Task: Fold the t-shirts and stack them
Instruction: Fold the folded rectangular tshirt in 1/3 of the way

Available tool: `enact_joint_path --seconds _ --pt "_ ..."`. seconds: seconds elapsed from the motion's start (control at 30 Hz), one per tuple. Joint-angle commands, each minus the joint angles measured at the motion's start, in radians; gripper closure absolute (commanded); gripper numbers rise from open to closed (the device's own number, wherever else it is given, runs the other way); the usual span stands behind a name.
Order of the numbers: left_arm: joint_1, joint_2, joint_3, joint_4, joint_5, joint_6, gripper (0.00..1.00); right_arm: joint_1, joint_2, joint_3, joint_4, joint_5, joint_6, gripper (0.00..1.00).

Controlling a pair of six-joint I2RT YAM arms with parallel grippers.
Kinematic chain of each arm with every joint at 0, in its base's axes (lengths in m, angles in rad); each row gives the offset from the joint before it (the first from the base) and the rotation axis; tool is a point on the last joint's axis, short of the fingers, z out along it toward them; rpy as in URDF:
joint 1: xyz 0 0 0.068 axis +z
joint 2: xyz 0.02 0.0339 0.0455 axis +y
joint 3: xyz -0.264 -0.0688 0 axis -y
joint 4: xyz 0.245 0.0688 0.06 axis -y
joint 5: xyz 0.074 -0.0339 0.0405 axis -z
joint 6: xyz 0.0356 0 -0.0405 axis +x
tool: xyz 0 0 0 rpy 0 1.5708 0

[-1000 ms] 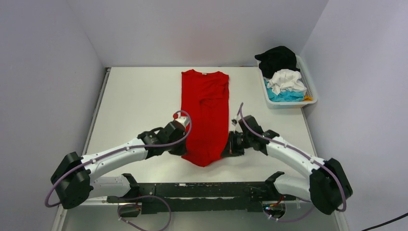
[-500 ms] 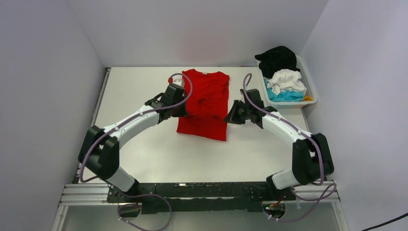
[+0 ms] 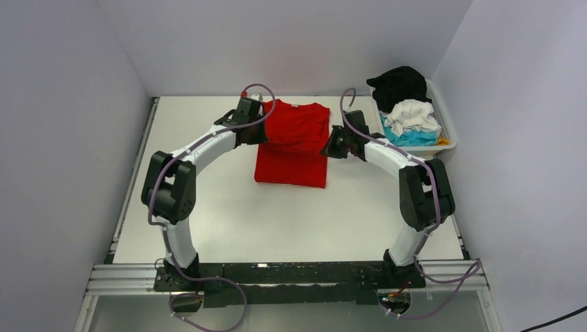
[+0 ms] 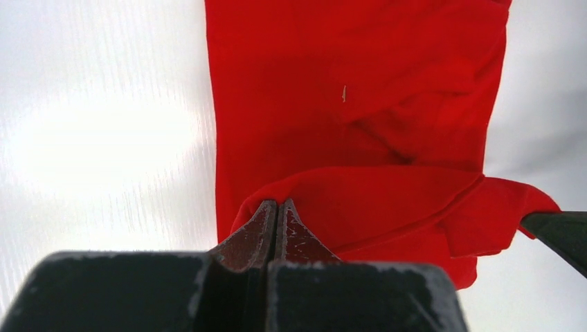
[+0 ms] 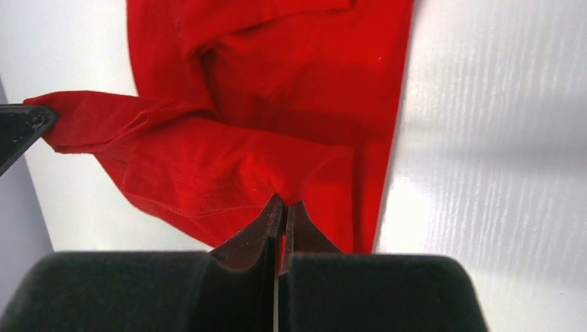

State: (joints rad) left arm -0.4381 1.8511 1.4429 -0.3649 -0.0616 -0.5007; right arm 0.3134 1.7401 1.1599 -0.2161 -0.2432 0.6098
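Observation:
The bright red t-shirt (image 3: 292, 149) lies at the back middle of the table, its lower part doubled up over its upper part. My left gripper (image 3: 257, 135) is shut on the left corner of the raised hem (image 4: 304, 190). My right gripper (image 3: 328, 149) is shut on the right corner (image 5: 277, 173). Both hold the hem a little above the shirt's chest. The black t-shirt (image 3: 398, 84), the white one (image 3: 412, 115) and the turquoise one (image 3: 408, 137) are piled in the basket.
The white slatted basket (image 3: 446, 130) stands at the back right corner. White walls close the table at the back and sides. Both arms stretch far forward from the near rail (image 3: 291, 273).
Both grippers have carried the shirt's bottom hem from the near edge up toward the collar, folding the shirt in half lengthwise. The arms are now stretched out.

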Motion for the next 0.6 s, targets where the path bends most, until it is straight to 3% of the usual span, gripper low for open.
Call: enact_joint_path --seconds 0.0,0.17,0.43,0.47,0.53,0.57 --pt "0.015 0.051 0.071 0.037 0.051 0.047 1.00 -0.012 0.034 0.057 0.016 0.103 0.014 1.00" --pt "0.021 0.108 0.113 0.056 0.097 0.065 1.00 -0.014 0.041 0.042 0.050 0.170 0.024 1.00" --pt "0.037 0.186 0.203 0.018 0.072 0.070 0.99 -0.030 0.134 0.110 0.059 0.138 0.019 0.98" --pt "0.041 0.192 0.214 0.010 0.066 0.068 0.93 -0.034 0.148 0.126 0.056 0.137 0.018 0.95" --pt "0.051 0.195 0.237 -0.006 0.067 0.063 0.70 -0.043 0.173 0.166 0.042 0.130 0.007 0.87" --pt "0.056 0.187 0.243 -0.012 0.073 0.063 0.64 -0.045 0.179 0.183 0.040 0.126 -0.002 0.78"
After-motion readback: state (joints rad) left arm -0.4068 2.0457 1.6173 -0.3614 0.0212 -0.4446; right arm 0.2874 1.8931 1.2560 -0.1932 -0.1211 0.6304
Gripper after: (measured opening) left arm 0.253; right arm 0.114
